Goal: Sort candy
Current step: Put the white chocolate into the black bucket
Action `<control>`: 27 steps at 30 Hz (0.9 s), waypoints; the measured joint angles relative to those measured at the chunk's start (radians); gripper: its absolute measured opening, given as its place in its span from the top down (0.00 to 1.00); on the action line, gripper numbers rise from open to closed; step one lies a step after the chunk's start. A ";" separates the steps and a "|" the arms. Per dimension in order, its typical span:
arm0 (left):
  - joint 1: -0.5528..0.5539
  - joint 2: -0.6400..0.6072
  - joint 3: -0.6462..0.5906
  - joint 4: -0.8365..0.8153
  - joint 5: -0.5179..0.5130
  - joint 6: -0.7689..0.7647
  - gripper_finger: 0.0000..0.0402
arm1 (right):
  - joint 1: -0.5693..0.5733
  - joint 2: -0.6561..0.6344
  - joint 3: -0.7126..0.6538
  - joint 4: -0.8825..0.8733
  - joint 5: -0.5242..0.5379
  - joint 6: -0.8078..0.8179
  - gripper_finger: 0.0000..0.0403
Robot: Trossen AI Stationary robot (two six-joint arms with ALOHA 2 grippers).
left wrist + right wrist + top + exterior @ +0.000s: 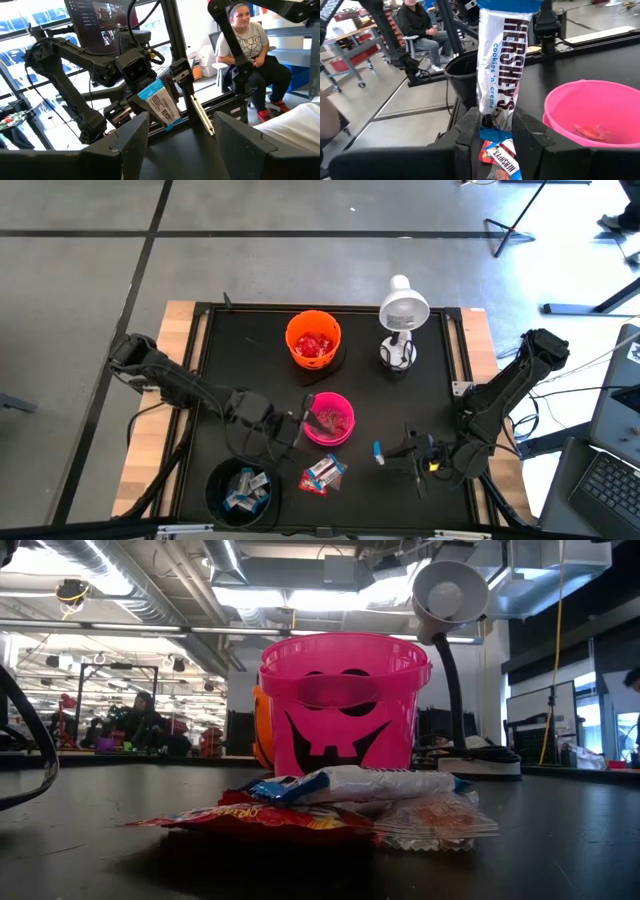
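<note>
My right gripper [392, 450] is near the table's front right and is shut on one blue-and-white candy bar [497, 60], also seen in the left wrist view [161, 102]. A small pile of loose candy [322, 473] lies flat on the black mat in front of the pink bowl [330, 418]. The pink bowl holds a pinkish sweet [590, 131]. The orange bowl [313, 338] holds red candy, and the black bowl [240, 492] holds blue-and-white candy. My left gripper [298, 430] is open just left of the pink bowl and touches nothing. My right gripper pinches the candy bar between its two fingers [470, 125] at one end of the wrapper [496, 117]. The fingers come level from the table's right side. The bar sticks out past the fingertips toward the table's left, lifted clear of the mat.
A white desk lamp [400, 320] stands at the far right of the mat. The loose candy pile [500, 155] lies left of my right gripper. People sit beyond the table [250, 50] [417, 25]. Bare mat lies between the bowls and along the far left.
</note>
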 joint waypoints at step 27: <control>0.056 0.000 0.000 0.008 0.069 -0.021 0.47 | 0.000 0.000 0.000 0.000 0.158 0.003 0.78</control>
